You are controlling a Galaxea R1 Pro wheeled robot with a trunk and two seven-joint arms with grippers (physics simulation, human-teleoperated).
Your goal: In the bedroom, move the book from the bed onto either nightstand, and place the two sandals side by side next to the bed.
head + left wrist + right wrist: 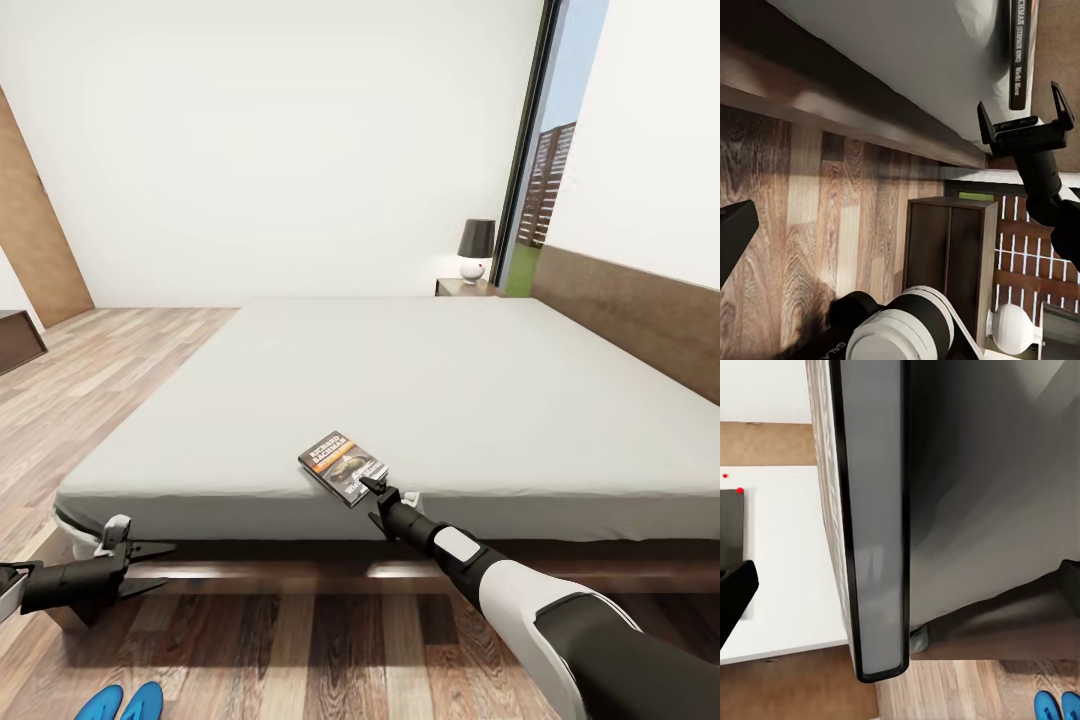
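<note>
Two blue sandals lie together on the wood floor just short of the bed's near edge. The left claw hangs spread above the floor near them. The right claw, spread, reaches the book on the bed's near edge. A nightstand stands beyond the bed's far corner.
</note>
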